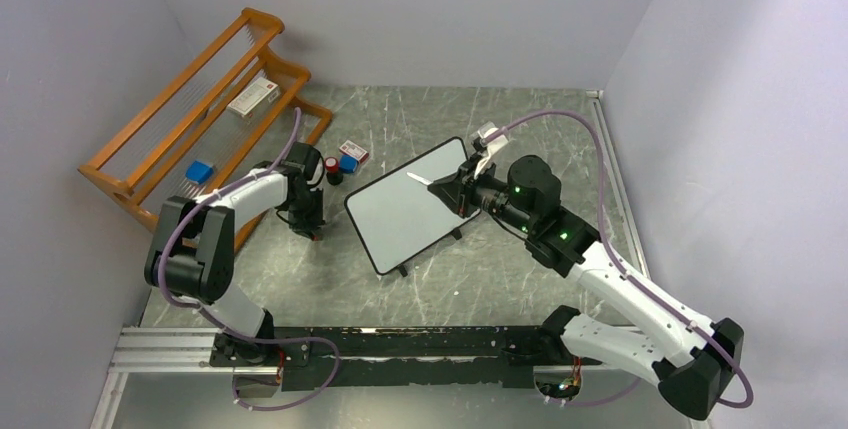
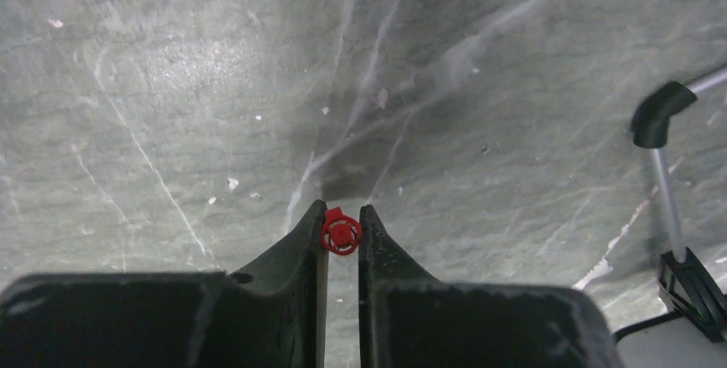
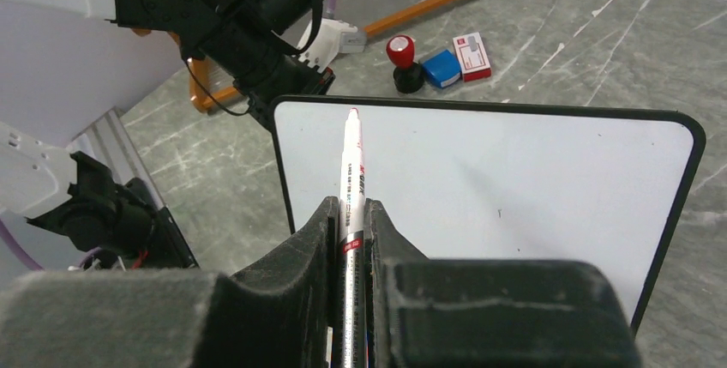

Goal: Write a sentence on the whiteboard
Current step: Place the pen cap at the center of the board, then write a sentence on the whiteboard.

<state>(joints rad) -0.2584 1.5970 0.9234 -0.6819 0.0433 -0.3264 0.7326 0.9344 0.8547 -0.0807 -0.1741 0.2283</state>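
— Start close in. What is the right claw doing?

— The right claw (image 3: pixel 351 205) is nipped narrow on a white marker (image 3: pixel 351 162). It grips the barrel low down, so the red tip juts forward past the fingers.

— Where does that tip sit?

— Over the whiteboard (image 1: pixel 400 224), near its far edge when seen from above. From the wrist view it lines up with the board's top rim. I cannot tell whether it touches the surface.

— And the left one?

— The left claw (image 2: pixel 343 210) points down at the desk (image 1: pixel 480 279), its fingers pinched on a small red cap (image 2: pixel 341 233). It hovers just left of the board, not touching it.

— Where is the board itself?

— In the middle of the desk, between the two arms. It is propped at a tilt on its little black feet and turned so its edges run diagonally. The thin black frame has rounded corners, and the face shows plain white apart from a tiny dark speck.

— Further back?

— Just beyond the board's far left corner stand a red-topped stamp (image 3: pixel 401 52), a blue block (image 3: pixel 441 68) and a red-and-white box (image 3: pixel 471 55), close together in a row.

— And at the back?

— A wooden rack (image 1: pixel 160 139) runs along the left wall. A blue box (image 1: pixel 200 171) rests at its near end, and a flat carton (image 1: pixel 253 97) lies further along.
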